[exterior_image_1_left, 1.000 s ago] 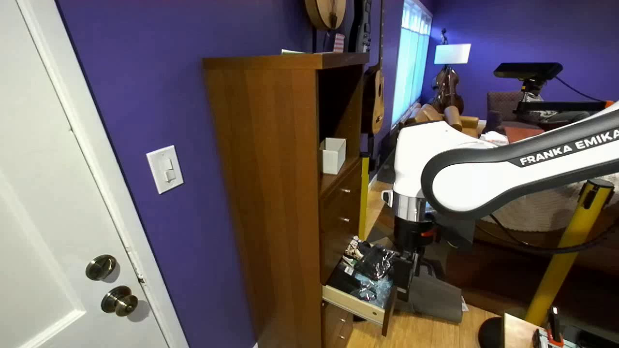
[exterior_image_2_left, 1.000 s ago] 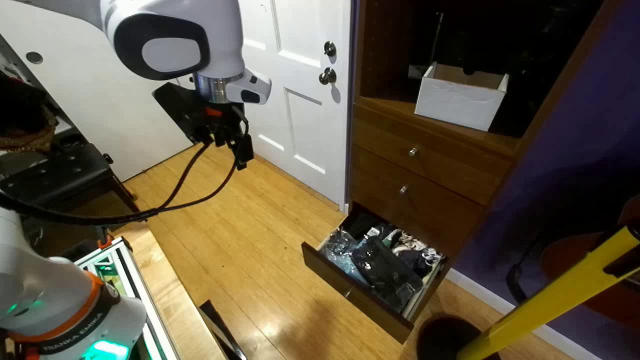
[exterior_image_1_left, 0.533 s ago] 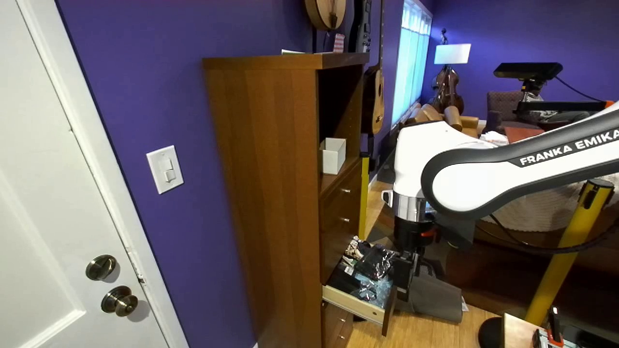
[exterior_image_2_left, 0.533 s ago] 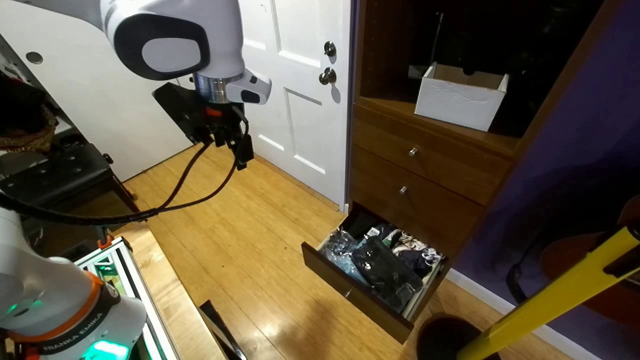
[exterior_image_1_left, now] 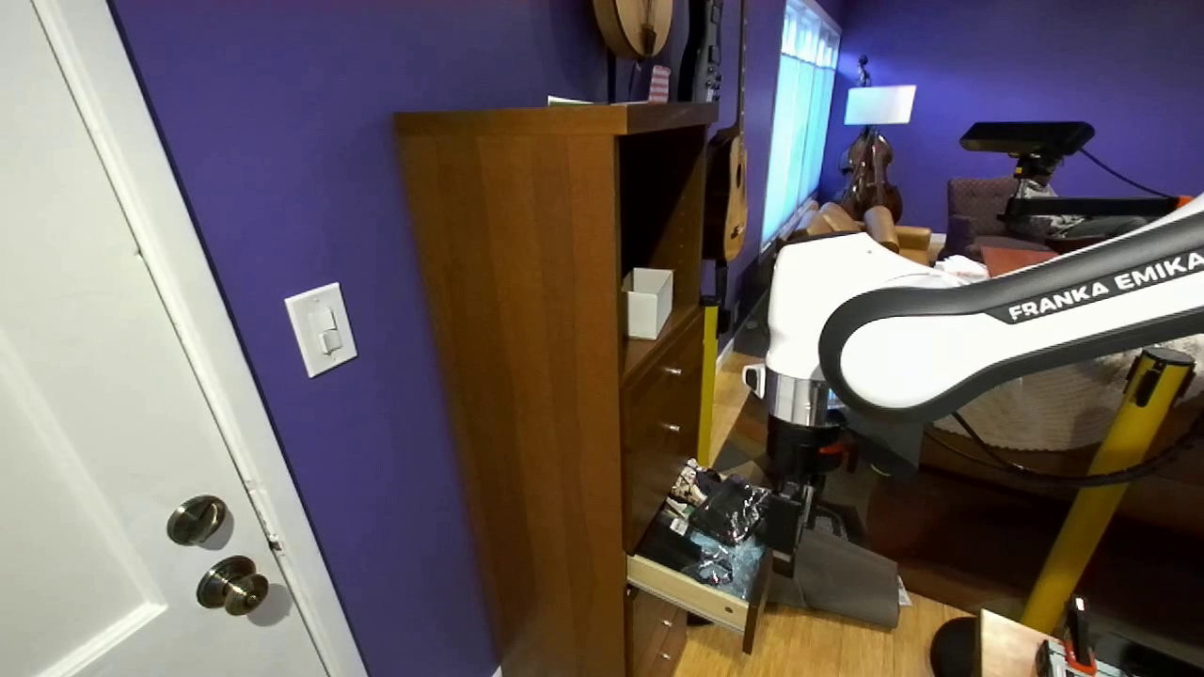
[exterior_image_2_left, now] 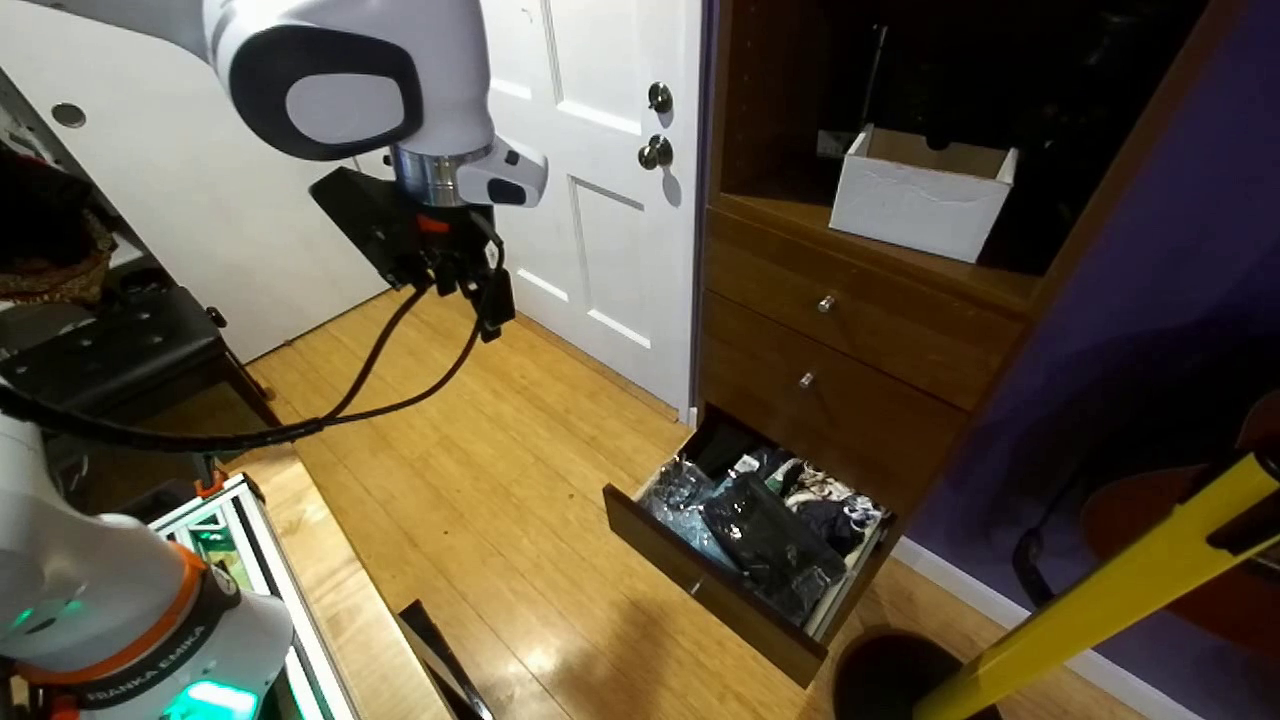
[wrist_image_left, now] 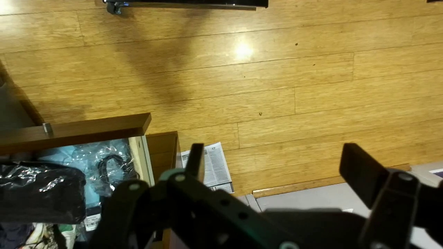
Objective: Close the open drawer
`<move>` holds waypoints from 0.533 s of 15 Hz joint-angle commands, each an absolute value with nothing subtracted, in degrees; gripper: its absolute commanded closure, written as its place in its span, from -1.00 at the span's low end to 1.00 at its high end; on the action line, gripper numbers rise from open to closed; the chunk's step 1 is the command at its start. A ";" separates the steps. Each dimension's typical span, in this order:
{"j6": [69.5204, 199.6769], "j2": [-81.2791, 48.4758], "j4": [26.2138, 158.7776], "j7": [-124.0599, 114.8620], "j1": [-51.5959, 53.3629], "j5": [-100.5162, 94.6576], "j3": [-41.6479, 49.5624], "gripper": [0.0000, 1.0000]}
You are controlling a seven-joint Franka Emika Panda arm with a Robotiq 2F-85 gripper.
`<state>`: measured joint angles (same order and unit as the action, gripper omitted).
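1. The open drawer (exterior_image_2_left: pixel 745 612) stands pulled out low in the brown cabinet (exterior_image_1_left: pixel 527 376), closed fronts (exterior_image_2_left: pixel 880 320) above and below it
2. The gripper (wrist_image_left: pixel 272 155) has its fingers (wrist_image_left: pixel 363 174) well apart in the wrist view, wooden floor (wrist_image_left: pixel 270 103) showing between them
3. In an exterior view the gripper overlaps the drawer's front panel (exterior_image_1_left: pixel 757 606), and touching or apart cannot be told there; in an exterior view it hangs well away from the drawer's knob (exterior_image_2_left: pixel 697 588)
4. Inside the drawer lie a black wrapped package (exterior_image_2_left: pixel 770 540), crinkled clear plastic (exterior_image_2_left: pixel 680 487) and patterned cloth (exterior_image_2_left: pixel 815 488); whether any of it rises above the sides is hard to tell
5. Near the drawer's outer corner, in an exterior view, a yellow post (exterior_image_2_left: pixel 1100 602) rises from a dark round base (exterior_image_2_left: pixel 888 668)
6. A white box (exterior_image_2_left: pixel 920 208) sits on the shelf (exterior_image_2_left: pixel 780 212) higher up, in both exterior views
7. A light switch (exterior_image_1_left: pixel 322 329), a window (exterior_image_1_left: pixel 801 122) and a lamp (exterior_image_1_left: pixel 879 105) show only in an exterior view; a black padded seat (exterior_image_2_left: pixel 120 350) and the robot's base (exterior_image_2_left: pixel 190 640) only in an exterior view
8. Only the wrist view shows a printed sheet (wrist_image_left: pixel 216 166) by the cabinet's foot
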<state>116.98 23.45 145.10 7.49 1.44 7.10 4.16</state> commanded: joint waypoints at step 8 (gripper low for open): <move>122.57 10.83 137.41 29.95 -7.06 -2.22 15.22 -1.00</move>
<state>120.16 16.23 140.15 24.16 -5.76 -1.72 12.81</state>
